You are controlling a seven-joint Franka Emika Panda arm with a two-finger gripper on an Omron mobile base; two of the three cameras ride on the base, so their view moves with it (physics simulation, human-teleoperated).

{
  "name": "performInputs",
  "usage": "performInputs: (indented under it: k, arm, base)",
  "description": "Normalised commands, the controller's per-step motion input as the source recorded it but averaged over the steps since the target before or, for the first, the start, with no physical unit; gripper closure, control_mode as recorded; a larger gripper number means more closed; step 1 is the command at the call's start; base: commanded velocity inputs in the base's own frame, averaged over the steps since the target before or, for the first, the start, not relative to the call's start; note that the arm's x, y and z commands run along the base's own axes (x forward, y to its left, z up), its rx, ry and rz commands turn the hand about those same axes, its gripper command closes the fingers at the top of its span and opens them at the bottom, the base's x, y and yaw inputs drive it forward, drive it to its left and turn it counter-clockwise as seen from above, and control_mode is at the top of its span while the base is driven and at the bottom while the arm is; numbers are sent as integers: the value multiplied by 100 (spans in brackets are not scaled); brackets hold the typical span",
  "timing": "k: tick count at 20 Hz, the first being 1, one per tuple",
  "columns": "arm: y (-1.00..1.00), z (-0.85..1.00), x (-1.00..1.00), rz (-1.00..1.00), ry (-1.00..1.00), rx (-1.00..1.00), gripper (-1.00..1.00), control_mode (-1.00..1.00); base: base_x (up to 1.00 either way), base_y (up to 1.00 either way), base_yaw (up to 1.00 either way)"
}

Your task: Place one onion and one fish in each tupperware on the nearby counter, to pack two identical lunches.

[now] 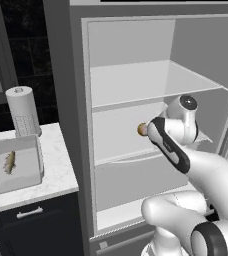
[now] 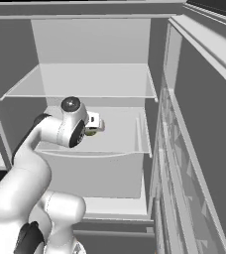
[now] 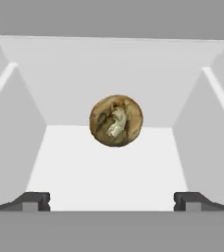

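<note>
**Gripper facing onion on fridge shelf**

Gripper, fingers spread wide apart, holds nothing. Dull olive-tan round onion sits mid-shelf, free space all round to the white walls. Slender golden-brown fish lies in pale-grey rectangular tupperware on the marble desk.

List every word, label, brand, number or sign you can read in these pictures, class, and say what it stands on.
None: no readable text on the open fridge, the onion, the tupperware holding a fish, the paper towel roll or the counter.
</note>
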Motion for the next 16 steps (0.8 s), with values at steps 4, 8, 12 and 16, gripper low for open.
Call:
performInputs:
  k: [4, 8, 12, 16]
  arm:
    - [1, -35, 48, 1, -7, 0, -100, -100]
    - [19, -8, 58, 0, 15, 0, -100, -100]
    - [0, -11, 41, 0, -1, 0, -100, -100]
    - [0, -9, 7, 0, -8, 0, -100, -100]
  base:
    - [0, 0, 0]
    - [0, 0, 0]
    - [0, 0, 0]
    - [0, 0, 0]
